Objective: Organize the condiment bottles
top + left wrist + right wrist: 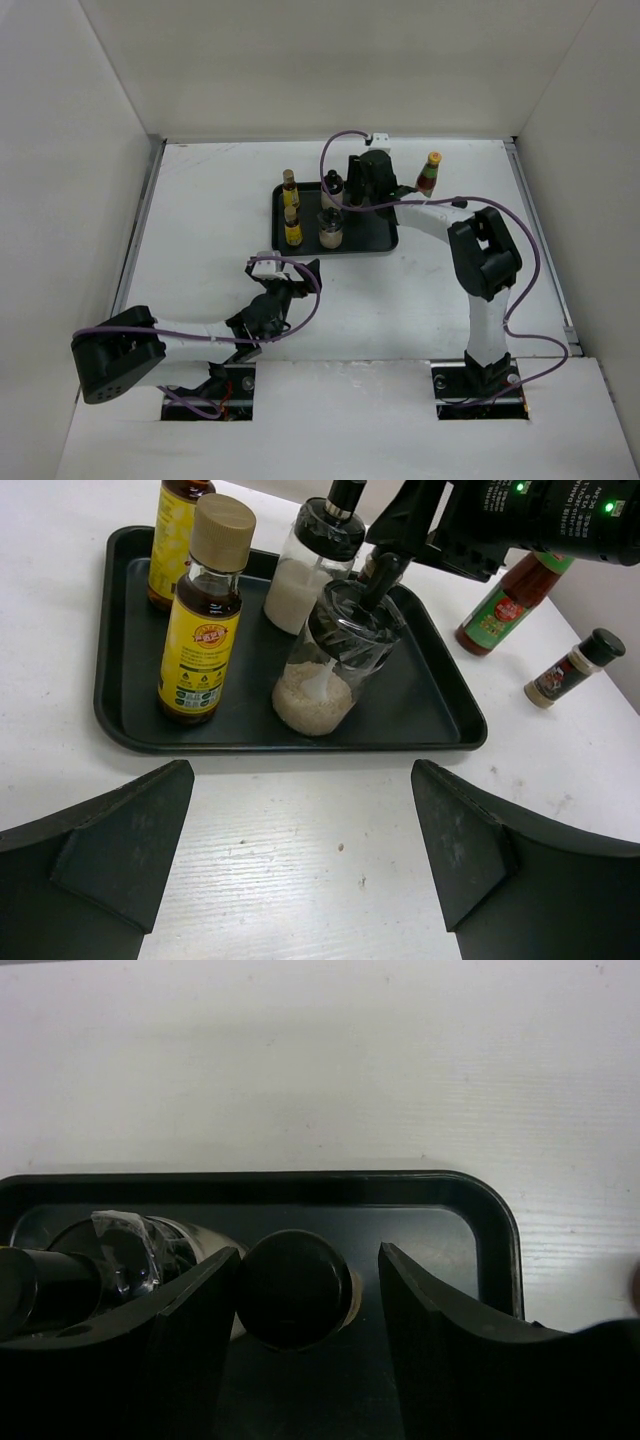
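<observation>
Right claw (310, 1260), released, straddles a small black-capped jar (295, 1305) standing in the tray (480, 1210) beside a glass jar (130, 1250); we judge a finger brushing its cap could topple it into that neighbour.

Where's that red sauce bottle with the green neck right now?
In the top view, the red bottle sits on the table outside the black tray, just past its far right corner.
</observation>
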You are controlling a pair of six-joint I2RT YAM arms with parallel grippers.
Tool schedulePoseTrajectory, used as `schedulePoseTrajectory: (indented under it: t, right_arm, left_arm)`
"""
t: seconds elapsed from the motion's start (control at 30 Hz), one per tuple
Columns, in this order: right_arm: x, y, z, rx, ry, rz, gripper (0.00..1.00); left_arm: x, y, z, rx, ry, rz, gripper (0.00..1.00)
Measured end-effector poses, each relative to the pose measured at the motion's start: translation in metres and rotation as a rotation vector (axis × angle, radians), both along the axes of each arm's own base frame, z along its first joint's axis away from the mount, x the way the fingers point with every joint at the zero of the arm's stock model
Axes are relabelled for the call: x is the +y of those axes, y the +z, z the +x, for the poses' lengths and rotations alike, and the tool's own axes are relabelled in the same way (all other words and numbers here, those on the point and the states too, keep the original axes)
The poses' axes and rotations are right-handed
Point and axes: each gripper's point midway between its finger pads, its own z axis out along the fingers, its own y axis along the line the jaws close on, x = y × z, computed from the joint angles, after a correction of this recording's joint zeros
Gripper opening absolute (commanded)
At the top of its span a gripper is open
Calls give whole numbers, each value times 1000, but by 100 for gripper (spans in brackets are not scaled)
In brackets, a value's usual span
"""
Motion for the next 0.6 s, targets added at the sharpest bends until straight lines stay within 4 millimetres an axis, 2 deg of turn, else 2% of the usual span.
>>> schedulePoseTrajectory:
  t: [0.17,0.3,0.37,0.47,0.6]
  right_arm:
    - [-1,-1,-2,1,2,-3,67]
    - [-7,6,-13,3,1,-4,69]
    - [-12,21,-22,-11,0,6,72]
    - [-22,56,-39,-62,-6,43,78]
    - [-55,106,-70,-155,-44,115,84]
  left_arm:
    - [-1,-3,0,4,-3,8,92]
    - [-2,-2,0,4,-8,7,92]
    - [-2,-2,0,4,-8,7,92]
    - [-2,-2,0,4,-8,7,92]
    - [-1,-1,0,2,-6,3,92]
